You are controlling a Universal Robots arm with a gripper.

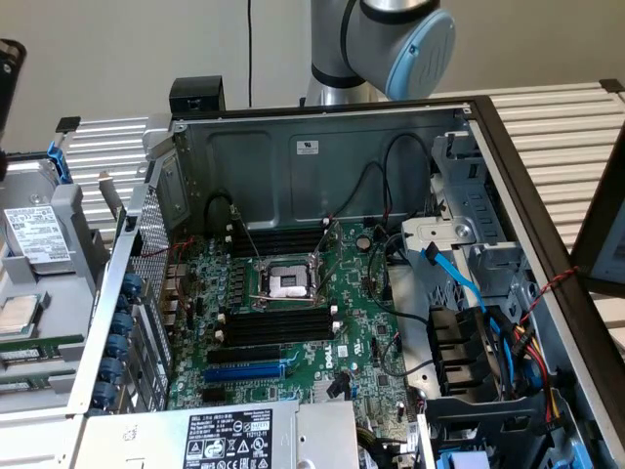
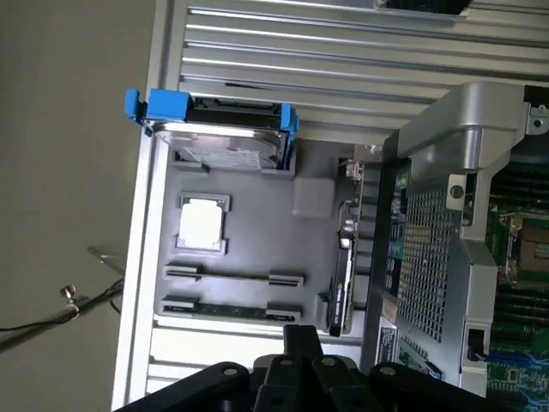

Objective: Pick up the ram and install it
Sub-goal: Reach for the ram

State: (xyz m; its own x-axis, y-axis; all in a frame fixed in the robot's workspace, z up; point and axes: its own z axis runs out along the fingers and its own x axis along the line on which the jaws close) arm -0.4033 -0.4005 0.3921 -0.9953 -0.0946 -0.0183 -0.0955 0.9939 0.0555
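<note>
The ram [image 2: 227, 310] is a thin green stick lying in a holder of the grey parts tray [image 2: 257, 232], beside the open computer case. In the exterior view the ram [image 1: 29, 376] shows at the far left edge, on the same tray. A second thin stick [image 2: 232, 276] rests in the holder next to it. The black body of my gripper [image 2: 300, 343] hangs above the tray's near end, close to the ram and apart from it, holding nothing I can see. The motherboard [image 1: 293, 322] has long black slots with white end clips [image 1: 273, 322] on both sides of the CPU socket [image 1: 290, 283].
The tray also carries a hard drive in a blue caddy [image 2: 214, 129] and a CPU chip [image 2: 202, 223]. The case's perforated metal side wall [image 2: 429, 240] rises between tray and motherboard. The arm's blue-capped joint [image 1: 410, 44] stands behind the case. Cables and a drive cage [image 1: 469, 342] crowd the exterior view's right.
</note>
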